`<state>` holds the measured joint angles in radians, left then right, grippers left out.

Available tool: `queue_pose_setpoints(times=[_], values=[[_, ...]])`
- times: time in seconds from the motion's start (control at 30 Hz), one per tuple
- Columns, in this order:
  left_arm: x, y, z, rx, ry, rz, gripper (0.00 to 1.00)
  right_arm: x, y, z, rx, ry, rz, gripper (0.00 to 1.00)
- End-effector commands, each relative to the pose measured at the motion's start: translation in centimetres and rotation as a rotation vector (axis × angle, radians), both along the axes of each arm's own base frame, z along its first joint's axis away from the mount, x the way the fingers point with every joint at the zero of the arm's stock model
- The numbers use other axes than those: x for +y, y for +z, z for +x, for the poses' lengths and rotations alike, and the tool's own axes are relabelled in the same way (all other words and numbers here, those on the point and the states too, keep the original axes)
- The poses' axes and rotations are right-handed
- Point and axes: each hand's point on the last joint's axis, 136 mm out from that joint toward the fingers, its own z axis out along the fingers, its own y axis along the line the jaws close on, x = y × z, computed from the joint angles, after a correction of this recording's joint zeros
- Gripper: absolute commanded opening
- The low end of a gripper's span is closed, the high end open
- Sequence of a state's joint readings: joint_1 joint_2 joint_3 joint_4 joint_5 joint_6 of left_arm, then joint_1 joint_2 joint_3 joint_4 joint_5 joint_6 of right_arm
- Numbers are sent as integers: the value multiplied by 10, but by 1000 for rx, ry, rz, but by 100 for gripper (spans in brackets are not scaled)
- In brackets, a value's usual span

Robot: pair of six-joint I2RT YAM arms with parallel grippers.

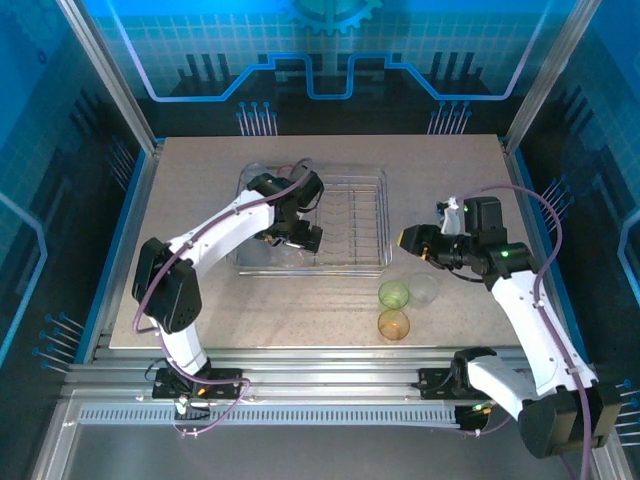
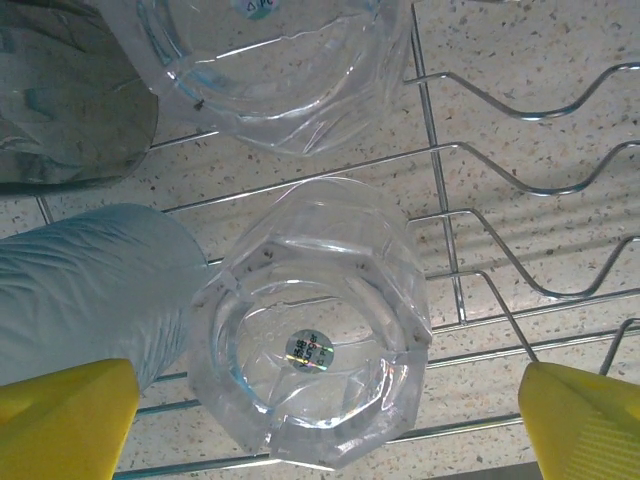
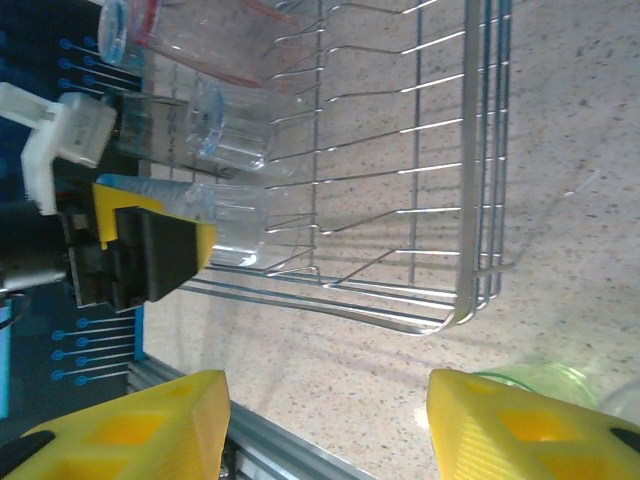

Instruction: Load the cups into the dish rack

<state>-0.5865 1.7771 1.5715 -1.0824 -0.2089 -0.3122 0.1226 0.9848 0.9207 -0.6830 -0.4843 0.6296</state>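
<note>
The dish rack (image 1: 384,222) lies mid-table. My left gripper (image 1: 296,236) hovers over its left part, open. Between the yellow fingertips (image 2: 60,420) stands a clear cup (image 2: 310,340) on the rack wires (image 2: 520,190), a round sticker at its base, touched by neither finger. Beside it in the rack are a pale blue cup (image 2: 90,290), a second clear cup (image 2: 270,70) and a smoky grey cup (image 2: 70,110). My right gripper (image 1: 412,241) hangs open right of the rack, above bare table (image 3: 325,420). A green cup (image 1: 394,294), a clear cup (image 1: 424,288) and an orange cup (image 1: 394,325) stand on the table.
The green cup's rim (image 3: 545,375) sits just beyond my right finger (image 3: 530,425). The rack's near corner (image 3: 470,300) lies ahead of the right gripper. The rack's right half holds bare prongs (image 1: 355,215). Blue enclosure walls and metal rails border the table.
</note>
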Motion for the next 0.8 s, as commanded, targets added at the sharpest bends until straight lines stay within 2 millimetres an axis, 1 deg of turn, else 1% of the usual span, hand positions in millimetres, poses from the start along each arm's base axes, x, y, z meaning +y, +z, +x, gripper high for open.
queue_pose_setpoints(times=[0.0,0.07,0.2,0.33,0.43,0.57,0.6,0.63,0.77], values=[[0,17,-6,-34,6,-22,98,-18,5,-1,-28,-48,-76,56],[-9,27,-7,-62,-12,-53,96,-24,3,-2,-24,-68,-93,56],[-41,54,-13,-127,-83,-140,95,-37,1,-4,-23,-116,-97,56],[-73,71,-21,-150,-140,-196,91,-54,0,-7,-25,-170,-103,56],[-96,79,-29,-155,-179,-232,87,-69,0,-9,-30,-226,-114,57],[-127,85,-39,-156,-209,-299,86,-91,0,-15,-47,-314,-122,59],[-135,85,-41,-148,-214,-327,85,-96,3,-16,-62,-332,-124,60],[-143,85,-44,-138,-223,-355,85,-99,-3,-18,-55,-342,-122,60],[-170,79,-50,-109,-247,-398,80,-107,-11,-22,-52,-372,-97,61]])
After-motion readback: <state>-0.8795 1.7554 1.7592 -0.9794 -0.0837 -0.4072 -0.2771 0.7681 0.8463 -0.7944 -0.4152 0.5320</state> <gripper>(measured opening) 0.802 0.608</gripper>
